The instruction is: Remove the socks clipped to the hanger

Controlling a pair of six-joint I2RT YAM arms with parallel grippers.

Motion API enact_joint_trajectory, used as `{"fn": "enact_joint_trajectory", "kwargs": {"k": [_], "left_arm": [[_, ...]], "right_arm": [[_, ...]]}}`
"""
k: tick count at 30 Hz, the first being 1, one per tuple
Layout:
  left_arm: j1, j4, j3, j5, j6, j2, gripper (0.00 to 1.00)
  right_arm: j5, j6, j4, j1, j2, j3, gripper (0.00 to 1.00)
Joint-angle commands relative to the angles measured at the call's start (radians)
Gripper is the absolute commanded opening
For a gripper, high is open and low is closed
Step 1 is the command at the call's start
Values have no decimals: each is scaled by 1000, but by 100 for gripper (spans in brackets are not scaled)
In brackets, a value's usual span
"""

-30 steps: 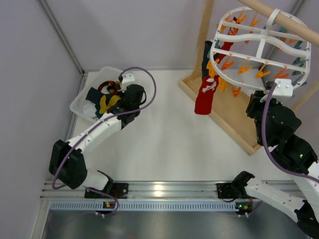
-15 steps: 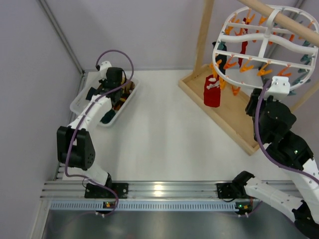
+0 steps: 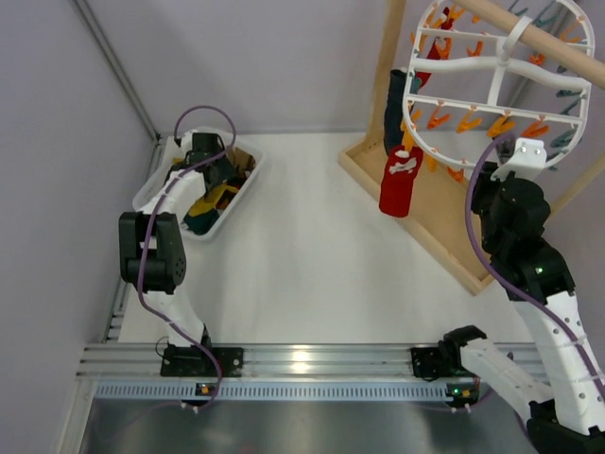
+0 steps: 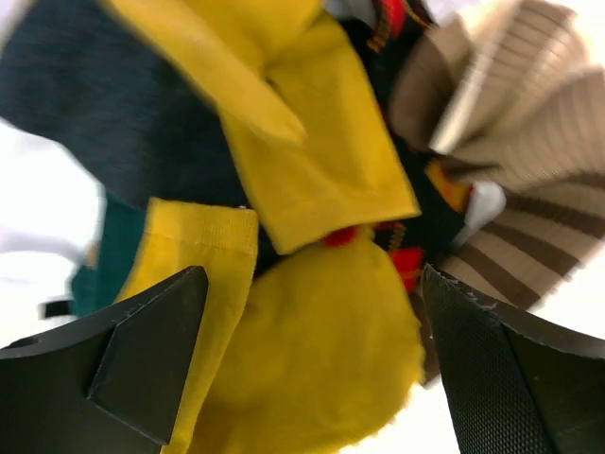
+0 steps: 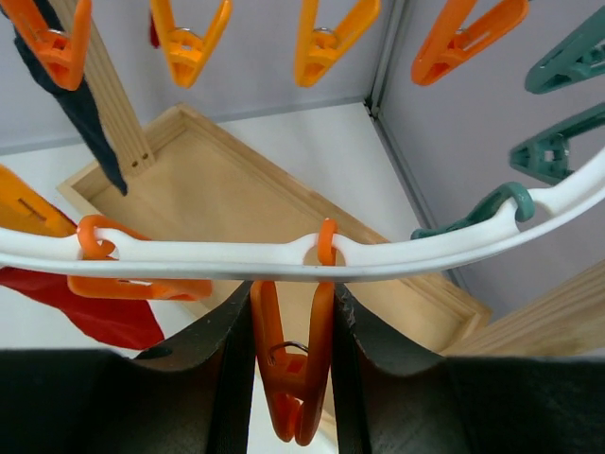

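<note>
Where the hanger rim (image 5: 425, 248) runs, right hand (image 5: 291, 317) pinches orange clip (image 5: 288, 383).

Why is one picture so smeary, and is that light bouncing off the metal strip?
Left wrist view: the yellow socks take up the middle of the frame, smeared and soft, probably from closeness or motion. Right wrist view: the orange clip looks crisp. Top view: sharp, and yes, there is a bright glare spot on the metal rail.

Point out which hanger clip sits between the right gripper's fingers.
The orange clip hanging from the middle loop of the hanger rim, closely flanked by the right gripper. The other orange clips and teal clips hang clear of it.
</note>
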Motion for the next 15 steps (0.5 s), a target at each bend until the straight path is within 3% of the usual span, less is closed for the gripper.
{"fn": "enact_joint_trajectory", "kwargs": {"k": [1,4,12,15], "left_arm": [[-3,17,37,99,-20,-42,98],[-6,18,20,165,-31,-108,98],[-48,15,-87,97,-24,-352,98],[-49,24,-127,215,-55,-421,98]], "right_arm": [[-69,38,29,-48,1,35,17],[-101,58,23,-87,-1,45,19],[-126,74,0,-140,4,61,22],[-128,73,-1,-143,-4,65,22]]}}
